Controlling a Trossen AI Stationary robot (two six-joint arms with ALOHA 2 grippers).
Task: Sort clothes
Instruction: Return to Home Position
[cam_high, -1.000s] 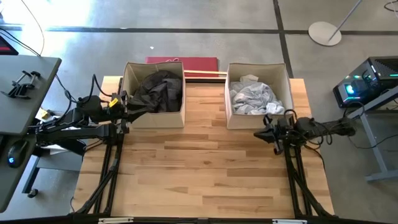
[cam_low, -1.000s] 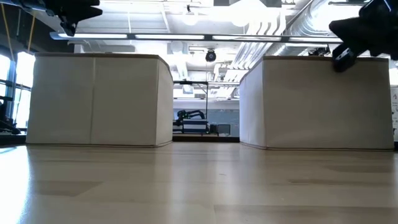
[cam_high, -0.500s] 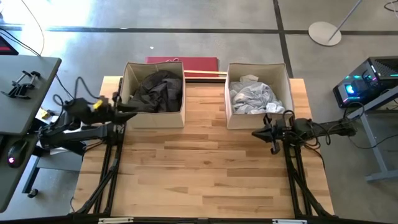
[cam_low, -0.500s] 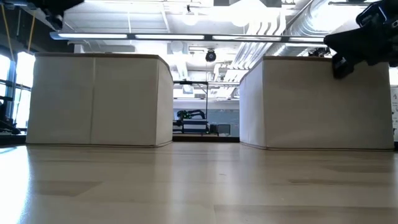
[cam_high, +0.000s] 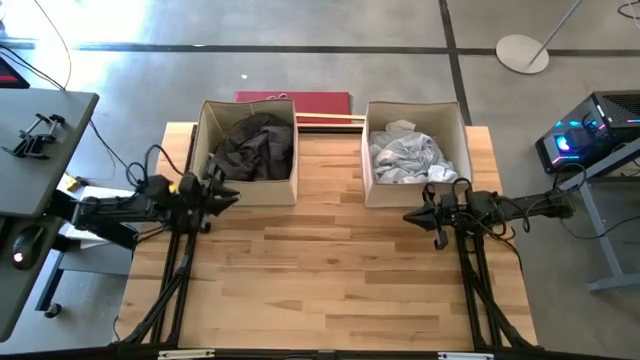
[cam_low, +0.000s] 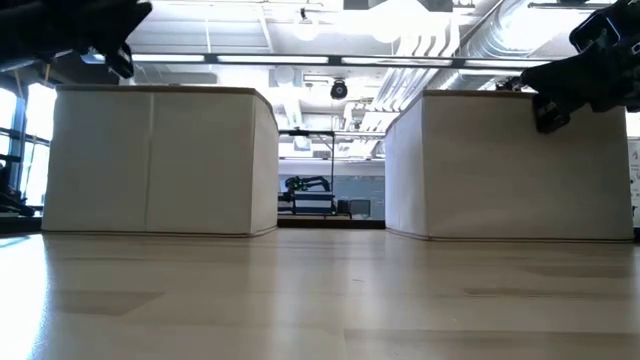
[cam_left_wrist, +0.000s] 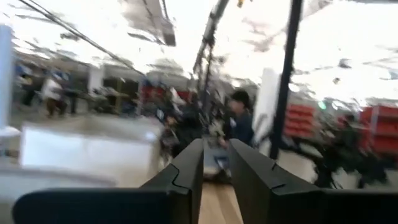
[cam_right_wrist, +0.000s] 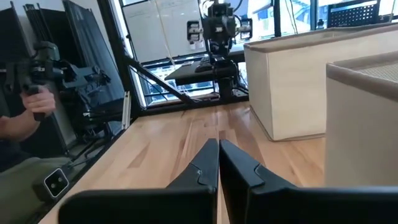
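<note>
1. High view, from the near edge: the worktop (cam_high: 330, 270) shows bare wood and no garment, so I judge you have nothing left to pick up.
2. Midway back, at the worktop's left edge, your left hand (cam_high: 226, 195) hangs just in front of the near wall of the left box (cam_high: 268, 192), pointing inward. The left wrist view shows its fingers a narrow gap apart with nothing between them. An empty hand kept outside the box suggests its delivery is done.
3. Toward the right edge, your right hand (cam_high: 410, 214) sits just in front of the right box (cam_high: 395, 195), also pointing inward. The right wrist view shows its fingers pressed together on nothing. The low view shows it held up near rim height, clear of the wood.
4. At the far edge the two boxes stand side by side with a gap between them. The dark clothes (cam_high: 252, 148) are heaped in the left box and the light clothes (cam_high: 403, 157) in the right box. Each shade has its own box, which is the sort itself, and it looks complete.
</note>
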